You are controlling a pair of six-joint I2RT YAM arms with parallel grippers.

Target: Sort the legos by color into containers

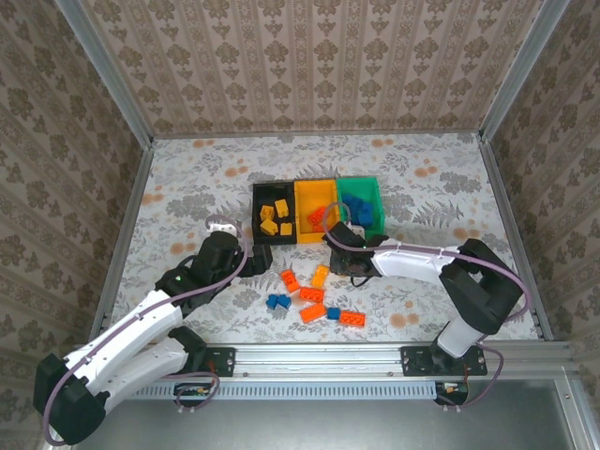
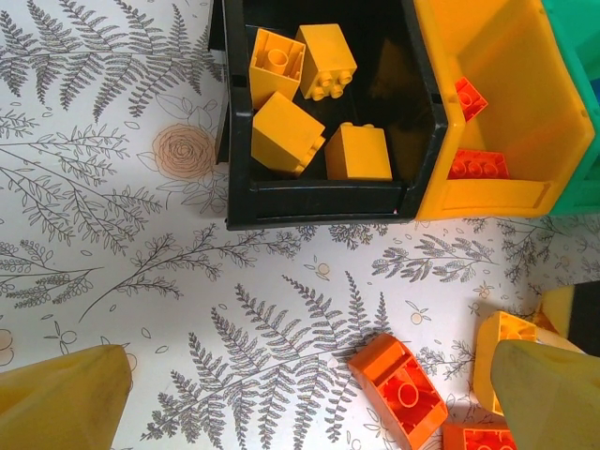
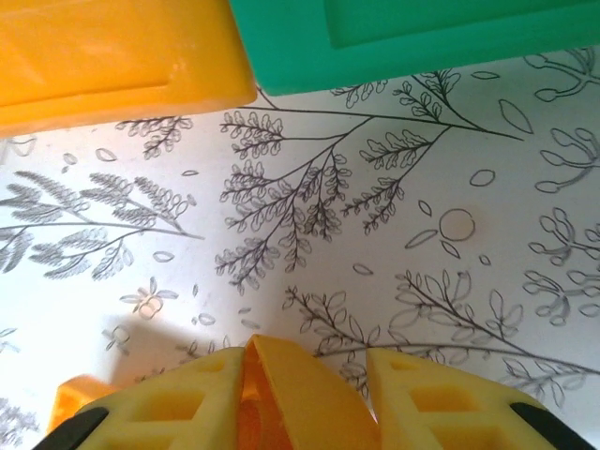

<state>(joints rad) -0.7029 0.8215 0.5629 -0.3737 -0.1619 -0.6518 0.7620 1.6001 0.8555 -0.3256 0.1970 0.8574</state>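
Black (image 1: 255, 214), yellow-orange (image 1: 302, 230) and green (image 1: 361, 181) containers stand joined in a row. The black one (image 2: 319, 202) holds several yellow legos (image 2: 286, 131). Orange-red ones (image 2: 478, 164) lie in the yellow-orange container (image 2: 487, 197), and blue ones (image 1: 361, 208) in the green. My right gripper (image 3: 300, 361) sits low on the table just in front of the yellow-orange (image 3: 112, 56) and green (image 3: 422, 37) containers, shut on a yellow-orange lego (image 3: 309, 394). My left gripper (image 2: 309, 375) hangs open over bare table before the black container, beside an orange lego (image 2: 403, 389).
Loose legos lie in a cluster near the front: orange (image 1: 291, 279), yellow (image 1: 320, 275), blue (image 1: 277, 301), another orange (image 1: 352, 317). The two grippers (image 1: 258, 258) (image 1: 349, 265) flank this cluster. Patterned walls enclose the table.
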